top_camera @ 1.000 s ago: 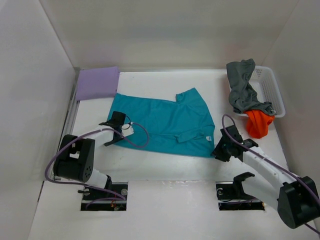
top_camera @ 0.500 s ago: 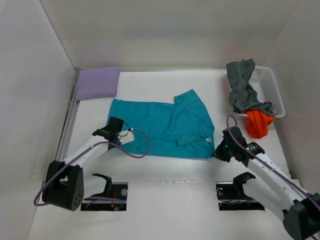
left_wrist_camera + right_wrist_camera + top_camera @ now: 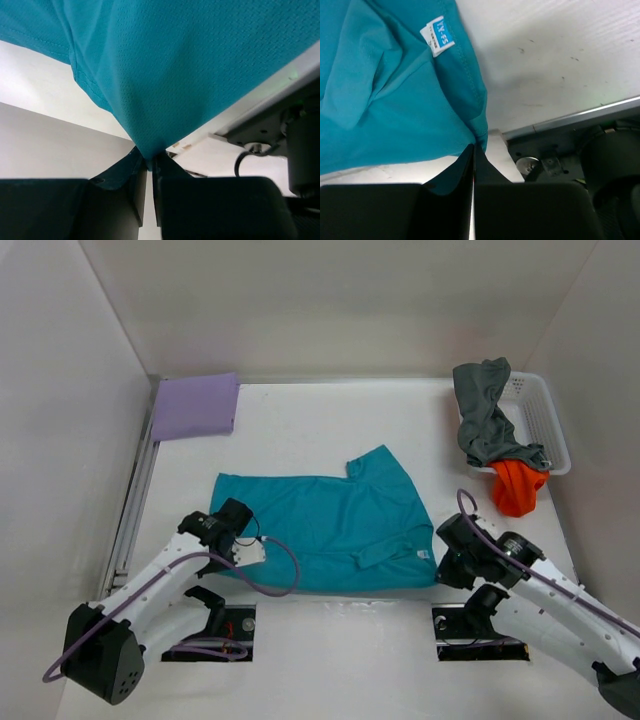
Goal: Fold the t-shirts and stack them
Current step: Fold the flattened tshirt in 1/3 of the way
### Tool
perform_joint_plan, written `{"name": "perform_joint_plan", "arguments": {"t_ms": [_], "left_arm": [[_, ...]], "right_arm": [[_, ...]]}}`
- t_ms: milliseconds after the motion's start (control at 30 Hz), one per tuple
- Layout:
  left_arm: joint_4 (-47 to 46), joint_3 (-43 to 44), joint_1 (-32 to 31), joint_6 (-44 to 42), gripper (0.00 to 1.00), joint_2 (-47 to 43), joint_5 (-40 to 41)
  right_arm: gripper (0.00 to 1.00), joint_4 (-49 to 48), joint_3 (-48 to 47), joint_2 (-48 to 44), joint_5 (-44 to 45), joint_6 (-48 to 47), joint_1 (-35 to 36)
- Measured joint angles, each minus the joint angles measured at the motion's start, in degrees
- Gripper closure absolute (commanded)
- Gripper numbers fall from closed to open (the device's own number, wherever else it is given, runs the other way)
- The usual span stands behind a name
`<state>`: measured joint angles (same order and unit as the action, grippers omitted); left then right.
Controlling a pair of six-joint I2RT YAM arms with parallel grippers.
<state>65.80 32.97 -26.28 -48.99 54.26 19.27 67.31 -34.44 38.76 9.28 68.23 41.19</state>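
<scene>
Dragged nearer, the teal t-shirt (image 3: 330, 530) shows a white-blue label (image 3: 438, 36).

Four t-shirts (image 3: 330, 530) (image 3: 195, 407) (image 3: 485, 420) (image 3: 517, 487), one basket (image 3: 543, 420), two grippers (image 3: 148, 162) (image 3: 473, 150).

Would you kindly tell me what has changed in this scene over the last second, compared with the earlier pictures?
Both grippers closed. The left gripper now pinches the teal shirt at its near left corner and the right gripper pinches its near right corner. Together they have dragged it toward the near side. The folded lavender shirt, and the grey shirt and orange shirt at the basket, stayed put.
</scene>
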Motion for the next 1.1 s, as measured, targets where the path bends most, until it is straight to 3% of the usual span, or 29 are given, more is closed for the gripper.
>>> {"name": "perform_joint_plan", "arguments": {"t_ms": [33, 100, 200, 400, 533, 633, 800, 967, 1100], "left_arm": [[0.7, 0.0, 0.0, 0.1, 0.89, 0.0, 0.0], [1.6, 0.0, 0.0, 0.3, 0.7, 0.0, 0.0], [2.6, 0.0, 0.0, 0.6, 0.44, 0.3, 0.4], [3.1, 0.7, 1.5, -0.7, 0.37, 1.4, 4.0], [8.2, 8.0, 5.8, -3.1, 0.3, 2.5, 2.8], [6.1, 19.5, 13.9, -5.7, 0.29, 6.5, 0.0], [-9.2, 34.1, 27.3, -4.5, 0.29, 20.1, -6.0], [-19.1, 41.2, 30.9, 4.3, 0.3, 36.3, -11.1], [-22.4, 45.6, 31.1, 12.5, 0.31, 46.8, -15.7]], "right_arm": [[0.9, 0.9, -0.2, 0.0, 0.3, 0.9, 0.6], [0.71, 2.0, -0.5, -0.1, 0.8, 2.3, 1.4], [0.59, 3.5, -0.8, -0.2, 1.6, 3.5, 1.7], [0.55, 5.0, -5.4, 0.7, 4.0, 2.4, 1.4], [0.5, 2.0, -14.9, 6.9, 5.7, -4.9, -2.4], [0.47, -5.4, -24.5, 19.8, 3.5, -15.5, -8.8], [0.45, -19.2, -43.6, 49.5, -2.3, -30.6, -17.7], [0.44, -24.1, -65.9, 77.3, -4.6, -39.8, -21.2], [0.43, -23.0, -79.5, 92.6, -5.2, -43.1, -22.4]]}}
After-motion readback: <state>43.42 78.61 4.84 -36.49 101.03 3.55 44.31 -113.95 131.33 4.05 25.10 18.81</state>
